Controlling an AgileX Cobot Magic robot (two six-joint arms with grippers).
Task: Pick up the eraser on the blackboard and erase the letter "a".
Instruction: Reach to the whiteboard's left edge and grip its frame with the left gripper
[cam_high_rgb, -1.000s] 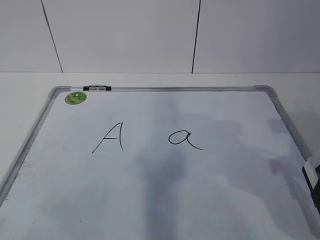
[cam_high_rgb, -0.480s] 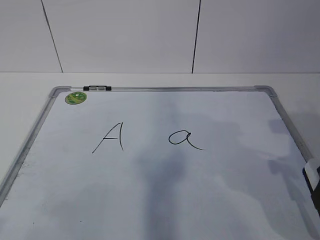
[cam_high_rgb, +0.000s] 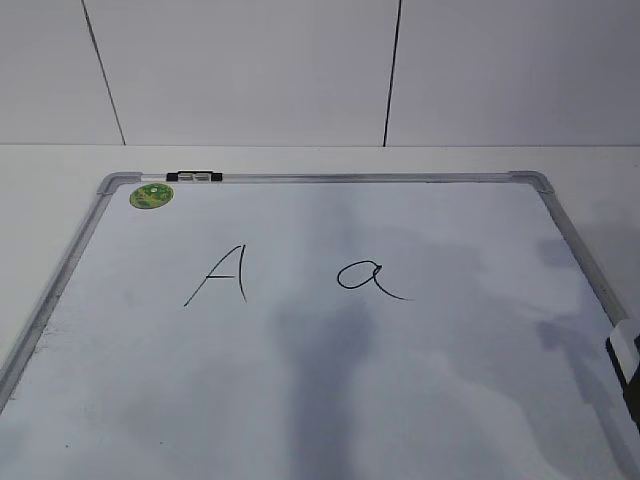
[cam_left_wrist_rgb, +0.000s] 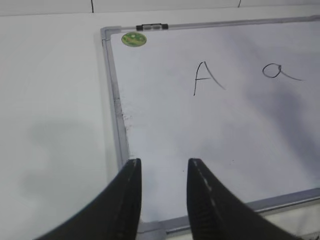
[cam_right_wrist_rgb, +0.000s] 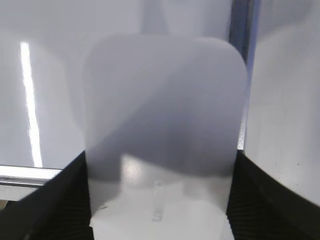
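Looking back a moment, the eraser (cam_high_rgb: 624, 350) has slid a little lower at the right edge of the blackboard (cam_high_rgb: 320, 400), so I think my right arm is starting to carry it. The letter "a" (cam_high_rgb: 368, 277) is not wiped at all yet, and it sits well apart from the eraser, out in the middle of the board next to the big "A" (cam_high_rgb: 220, 274). That means the wiping part is not begun.

My right gripper (cam_right_wrist_rgb: 160, 210) has its two black fingers (cam_right_wrist_rgb: 60, 200) pressed on both sides of the white eraser, squeezing it tight. My left gripper (cam_left_wrist_rgb: 162, 200) hangs over the near left corner of the board, its fingers parted a little, holding nothing.
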